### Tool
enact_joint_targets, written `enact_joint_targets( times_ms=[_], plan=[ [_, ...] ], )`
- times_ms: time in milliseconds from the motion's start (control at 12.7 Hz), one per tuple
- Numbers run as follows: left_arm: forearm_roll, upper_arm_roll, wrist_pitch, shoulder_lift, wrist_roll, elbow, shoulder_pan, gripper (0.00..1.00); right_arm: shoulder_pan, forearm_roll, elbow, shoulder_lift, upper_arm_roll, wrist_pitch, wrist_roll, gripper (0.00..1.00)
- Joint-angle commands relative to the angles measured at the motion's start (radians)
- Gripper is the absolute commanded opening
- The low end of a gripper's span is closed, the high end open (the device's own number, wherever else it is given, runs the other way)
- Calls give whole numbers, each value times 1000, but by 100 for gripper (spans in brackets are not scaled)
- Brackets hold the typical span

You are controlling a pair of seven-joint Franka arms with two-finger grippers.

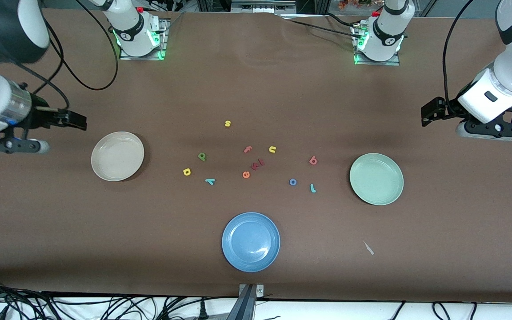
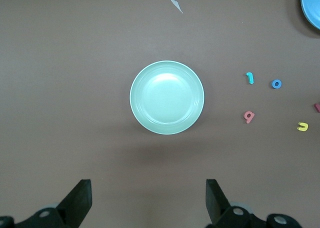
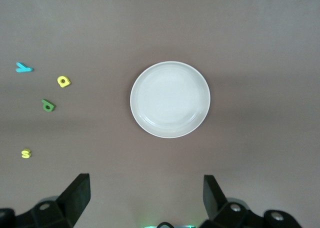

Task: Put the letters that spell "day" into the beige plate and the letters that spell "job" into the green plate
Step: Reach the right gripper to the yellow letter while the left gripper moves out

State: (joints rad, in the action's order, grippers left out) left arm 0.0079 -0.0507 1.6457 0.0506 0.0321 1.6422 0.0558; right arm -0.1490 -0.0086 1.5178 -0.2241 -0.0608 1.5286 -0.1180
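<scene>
The beige plate (image 1: 117, 156) (image 3: 170, 99) lies empty toward the right arm's end. Beside it on the table lie the green "d" (image 1: 202, 156) (image 3: 48, 105), yellow "a" (image 1: 187, 171) (image 3: 63, 81) and teal "y" (image 1: 210, 181) (image 3: 23, 67). The green plate (image 1: 376, 178) (image 2: 167, 98) lies empty toward the left arm's end, with the red "b" (image 1: 313, 160) (image 2: 249, 117), blue "o" (image 1: 293, 182) (image 2: 276, 83) and teal "l" (image 1: 313, 188) (image 2: 249, 78) beside it. My left gripper (image 1: 431, 111) (image 2: 148, 203) and right gripper (image 1: 76, 119) (image 3: 146, 198) hang open and hold nothing, each up in the air beside its plate.
A blue plate (image 1: 250, 241) sits near the table's front edge. Mid-table lie a yellow "s" (image 1: 227, 123), pink "f" (image 1: 247, 149), yellow "u" (image 1: 272, 149), orange "e" (image 1: 246, 174) and a dark red letter (image 1: 259, 163). A pale scrap (image 1: 368, 248) lies nearer the camera than the green plate.
</scene>
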Motion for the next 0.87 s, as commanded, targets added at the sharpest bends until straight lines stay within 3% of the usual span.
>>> enact_joint_targets(
  times_ms=[0,158,474,790],
  plan=[
    [9,-5,-7,-3,-20,-5,-5,100,-17,-2,-25,-69,30,17,1,100],
    [9,-5,-7,-3,-20,-5,-5,100,-50,2,-22,-107,42,63,-23,100],
    [7,-6,-7,8,-27,-10,10,100,-131,84,10,-196,45,227,-311,100],
    [11,-9,-7,49,-26,-19,38,100,-164,176,119,-221,47,442,-417,100]
  ],
)
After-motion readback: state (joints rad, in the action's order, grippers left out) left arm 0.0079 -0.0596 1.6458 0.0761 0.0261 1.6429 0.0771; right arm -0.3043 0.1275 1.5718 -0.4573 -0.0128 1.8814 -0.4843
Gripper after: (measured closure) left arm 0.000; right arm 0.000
